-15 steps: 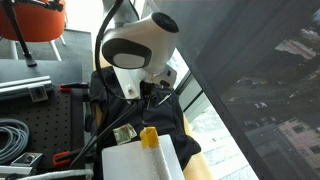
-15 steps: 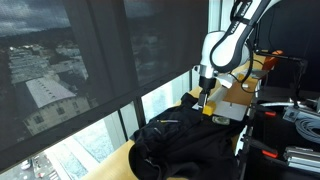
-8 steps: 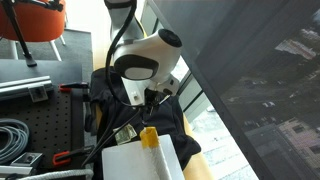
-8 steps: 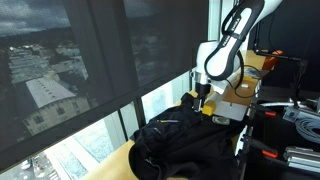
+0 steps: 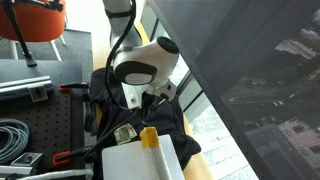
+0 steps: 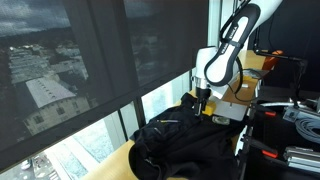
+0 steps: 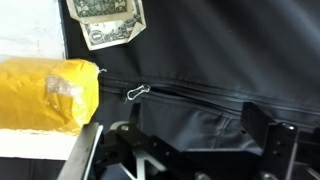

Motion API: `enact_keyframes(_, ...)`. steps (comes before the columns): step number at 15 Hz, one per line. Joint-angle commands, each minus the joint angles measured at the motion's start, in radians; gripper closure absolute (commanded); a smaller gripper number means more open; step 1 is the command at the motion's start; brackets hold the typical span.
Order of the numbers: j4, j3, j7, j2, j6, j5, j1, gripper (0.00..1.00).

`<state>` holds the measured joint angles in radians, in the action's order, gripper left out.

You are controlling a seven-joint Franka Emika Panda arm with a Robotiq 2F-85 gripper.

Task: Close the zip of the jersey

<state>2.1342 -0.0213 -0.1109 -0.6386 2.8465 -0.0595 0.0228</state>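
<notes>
Several grey cables [image 5: 12, 135] coil at the left of the table [image 5: 50, 105] in an exterior view. Right of them the black jersey [image 5: 165, 125] lies rumpled beside the window [image 5: 250, 60], and my fingers [image 5: 150, 98] hang low over its front, pointing down.

Through my wrist view, a yellow piece [image 7: 45, 95] sits at the far left, resting on a white box [image 7: 30, 30] whose edge meets the black cloth. Just right of it, near the top, a banknote [image 7: 106, 22] lies flat on the jersey. Below the note the zip [image 7: 230, 95] runs as a thin line across the cloth, from beside the yellow piece out to the right edge. Its small silvery pull tab [image 7: 137, 91] lies at the left end of that line, close to the yellow piece. Whether the teeth are joined on either side of the tab I cannot tell.

Lower down, my fingers stand wide apart with nothing between them, one toward each side of the bottom of the view. The left one sits on the near side of the zip, apart from it and from the pull tab; the tip of the right one overlaps the line of the zip.
</notes>
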Motion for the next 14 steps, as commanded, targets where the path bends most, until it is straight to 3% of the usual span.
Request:
enact_keyframes(1,-0.041,0.028,0.042,-0.007,-0.039,0.034,0.006,0.0)
enact_keyframes(14,-0.1,0.034,0.034,-0.082,-0.053,0.032,-0.015,0.0)
